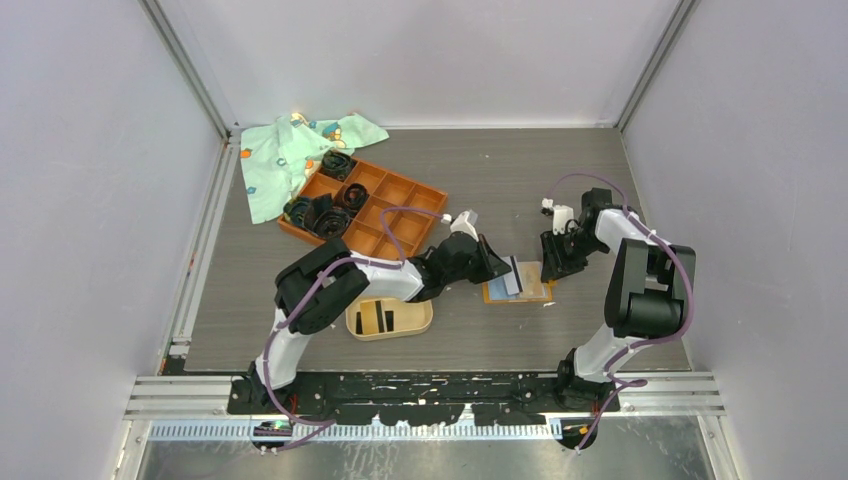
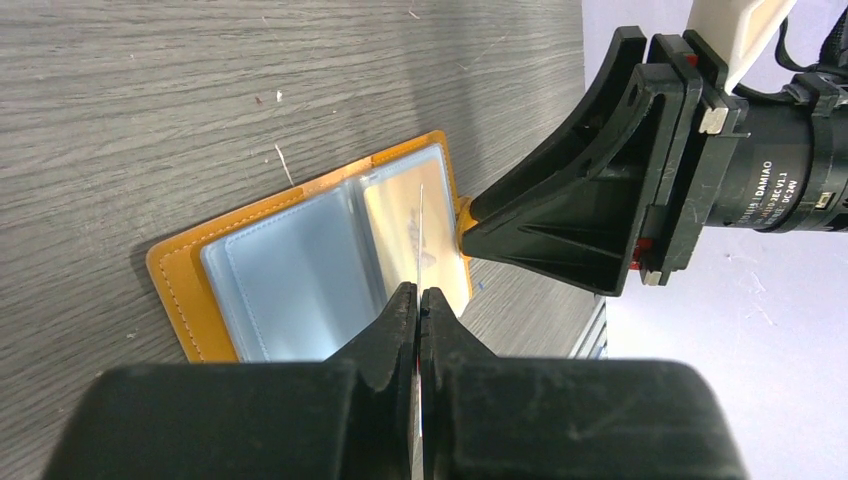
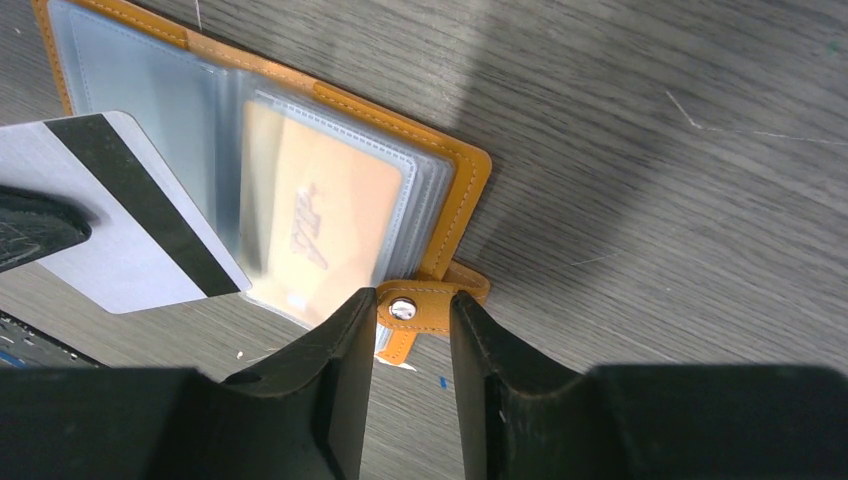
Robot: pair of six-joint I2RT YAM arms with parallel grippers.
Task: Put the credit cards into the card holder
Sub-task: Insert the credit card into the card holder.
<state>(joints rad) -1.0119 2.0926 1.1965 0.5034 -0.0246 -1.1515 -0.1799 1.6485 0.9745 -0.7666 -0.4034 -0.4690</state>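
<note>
Presently, in the top view, a green cloth (image 1: 275, 160) and the orange grid tray (image 1: 385, 215) with black coiled bands (image 1: 320, 215) lie at 10 o'clock on the table, well apart from the work.

A beige tray (image 1: 425, 318) sits at 8 o'clock from the left gripper (image 2: 420, 292), near the front edge. I note two dark shapes inside it but cannot tell whether they are cards.

The left gripper is clenched on a credit card (image 3: 110, 250), pale with a dark stripe. It grips one edge only, and the card hangs just above the open orange wallet (image 2: 290, 270), which is the card holder.

An orange-faced card (image 3: 320, 220) sits in a clear sleeve of the wallet.

The right gripper (image 3: 412, 300) is at 2 o'clock of the wallet, its fingers flanking the snap tab (image 3: 425, 312). I cannot tell whether they pinch the tab or merely straddle it.

Risks, as I judge them:
- The hold on the card is thin, so a quick swing could twist the card or let it slip.
- If the card arrives tilted, it may catch on the sleeve's edge and push the wallet.
- If the right fingers are not gripping the tab, the wallet may shift when the card is pushed in.
- The two arms work close together over the wallet, so a wide turn by the left arm risks contact.
</note>
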